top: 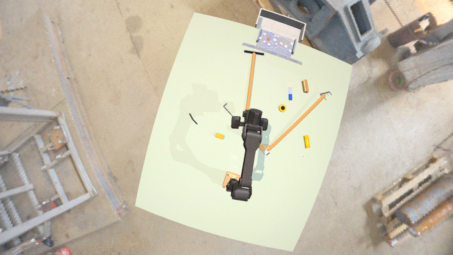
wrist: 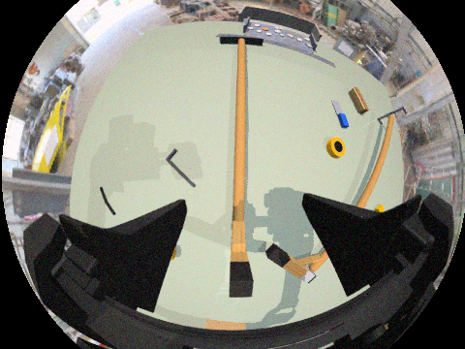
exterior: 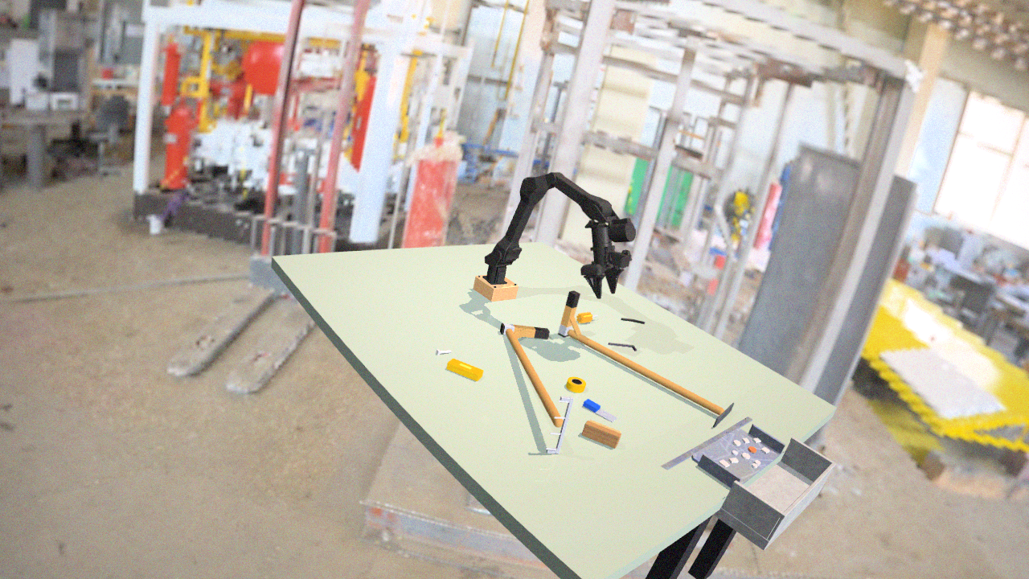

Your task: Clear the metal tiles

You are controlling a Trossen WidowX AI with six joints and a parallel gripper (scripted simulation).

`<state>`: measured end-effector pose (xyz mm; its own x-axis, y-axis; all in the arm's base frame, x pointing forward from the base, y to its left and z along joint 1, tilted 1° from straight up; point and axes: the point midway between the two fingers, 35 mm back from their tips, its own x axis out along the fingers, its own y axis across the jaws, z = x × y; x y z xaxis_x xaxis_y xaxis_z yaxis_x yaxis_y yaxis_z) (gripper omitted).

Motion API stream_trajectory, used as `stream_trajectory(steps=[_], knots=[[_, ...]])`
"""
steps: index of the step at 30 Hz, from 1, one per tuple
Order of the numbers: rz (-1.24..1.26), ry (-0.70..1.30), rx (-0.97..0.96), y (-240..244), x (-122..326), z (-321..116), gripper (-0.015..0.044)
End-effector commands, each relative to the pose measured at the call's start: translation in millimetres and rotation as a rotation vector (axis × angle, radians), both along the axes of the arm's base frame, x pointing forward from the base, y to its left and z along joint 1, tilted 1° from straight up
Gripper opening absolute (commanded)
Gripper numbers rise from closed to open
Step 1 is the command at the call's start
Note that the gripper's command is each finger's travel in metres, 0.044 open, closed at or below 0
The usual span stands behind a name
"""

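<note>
The long scraper (top: 250, 79) (exterior: 647, 374) (wrist: 240, 121) lies on the table with its flat dark blade near the plate's front strip. Its black-ended grip (exterior: 571, 298) stands up at the near end. My gripper (exterior: 606, 293) (wrist: 246, 204) is open and empty, pointing down above the table. In the wrist view the scraper's handle runs between the spread fingers, below them. Several pale tiles and one orange tile (top: 268, 38) (exterior: 752, 449) lie on the steel plate (top: 275, 50) (exterior: 708, 454). The catch box (top: 281, 19) (exterior: 752, 511) (wrist: 276, 15) adjoins its far end; no tiles show inside.
A second long tool (top: 294, 123) (exterior: 534, 374) with a pronged head lies to the right. Nearby are a tape roll (top: 282, 108), a blue-handled tool (top: 290, 96), a wooden block (top: 304, 85) and a yellow block (top: 307, 141). A screwdriver (top: 219, 136) and hex key (wrist: 180, 172) lie left.
</note>
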<state>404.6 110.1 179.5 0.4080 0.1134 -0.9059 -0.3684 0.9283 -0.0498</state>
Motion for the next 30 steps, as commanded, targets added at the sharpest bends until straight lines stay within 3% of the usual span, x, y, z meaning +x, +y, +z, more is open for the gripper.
stream_trajectory(steps=[1,30], knots=[[-0.004,-0.015,0.014,-2.1,-7.5,4.7,0.0440],[-0.034,-0.127,0.065,-25.8,-73.3,15.5,0.0440]])
